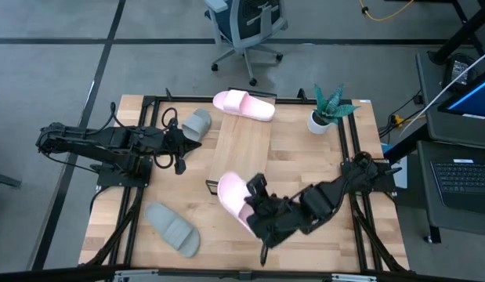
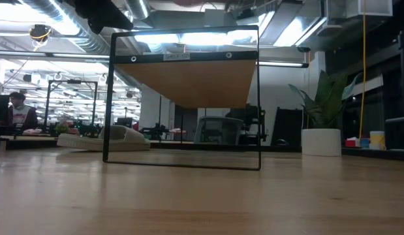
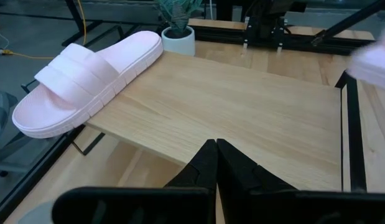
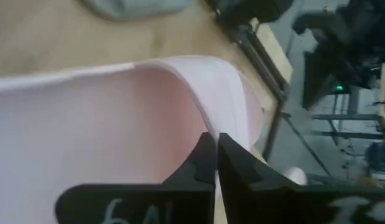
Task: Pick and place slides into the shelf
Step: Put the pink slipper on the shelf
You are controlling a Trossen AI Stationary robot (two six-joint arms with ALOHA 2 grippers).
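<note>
The shelf (image 1: pixel 246 153) is a raised light-wood plank in a dark frame at mid-table. One pale pink slide (image 1: pixel 244 105) lies sole down on its far end. A grey-green slide (image 1: pixel 197 124) lies on the table left of the shelf, close to my shut left gripper (image 1: pixel 179 145). Another grey-green slide (image 1: pixel 173 229) lies near the front left. My right gripper (image 1: pixel 254 205) is shut on a second pink slide (image 1: pixel 233 200) by the shelf's near end. My right gripper pinches a thin curved edge (image 4: pixel 208 124) of the pink slide between its two fingers; it looks like the strap, but I cannot tell for sure. The fingers slant down from the table's right. The slide is lifted clear of the table, showing level with the shelf top in the left wrist view.
A potted plant (image 1: pixel 327 110) stands at the table's far right, right of the shelf. The shelf's plank is bare from its middle to its near end (image 3: pixel 242 106). An office chair (image 1: pixel 246 27) stands beyond the far edge, and a laptop (image 1: pixel 461 176) sits off the right side.
</note>
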